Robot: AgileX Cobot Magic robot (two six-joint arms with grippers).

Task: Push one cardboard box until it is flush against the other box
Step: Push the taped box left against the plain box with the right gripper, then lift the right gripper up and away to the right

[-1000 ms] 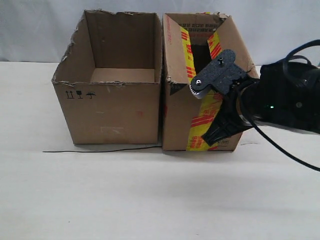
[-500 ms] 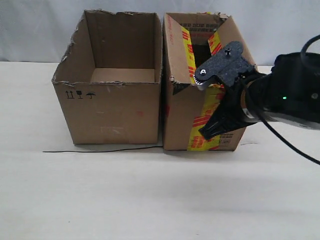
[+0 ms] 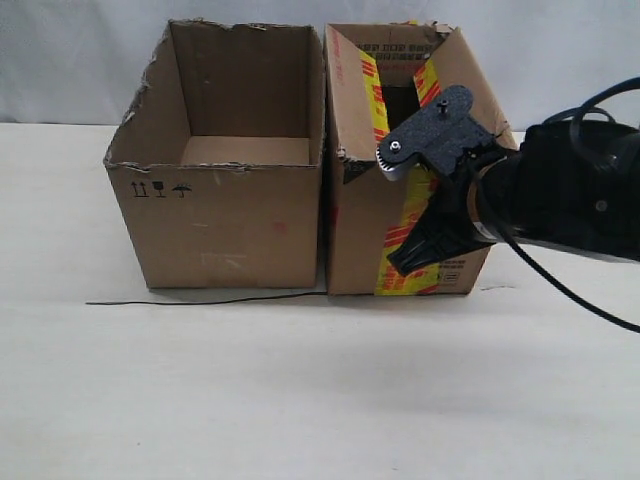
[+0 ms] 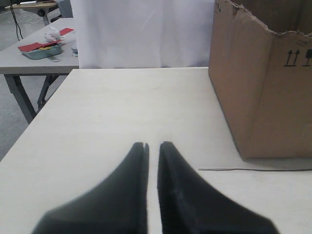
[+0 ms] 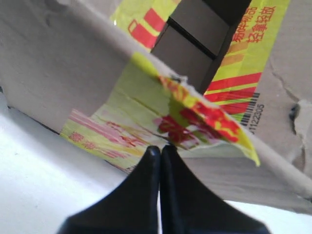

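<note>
The cardboard box (image 3: 355,230), with yellow-and-red tape, stands to the right of the other box (image 3: 225,225), which is plain with a ragged rim. Their near walls are almost together, with only a thin dark slit between them low down. My right gripper (image 3: 400,265) is shut, its tips against the taped front face, low down. The right wrist view shows the shut gripper (image 5: 160,147) at the torn tape on the cardboard box (image 5: 73,63). My left gripper (image 4: 152,145) is shut and empty above the table, away from the other box (image 4: 268,87). It is out of the exterior view.
A thin black wire (image 3: 200,300) lies on the table (image 3: 300,400) along the front of the plain box; the left wrist view shows the wire (image 4: 253,169) too. Beyond the table's edge stands a side table with a teal tray (image 4: 41,48). A white backdrop runs behind.
My right gripper shifted only slightly at the taped box's front. The taped box turned slightly. The plain box did not move.
</note>
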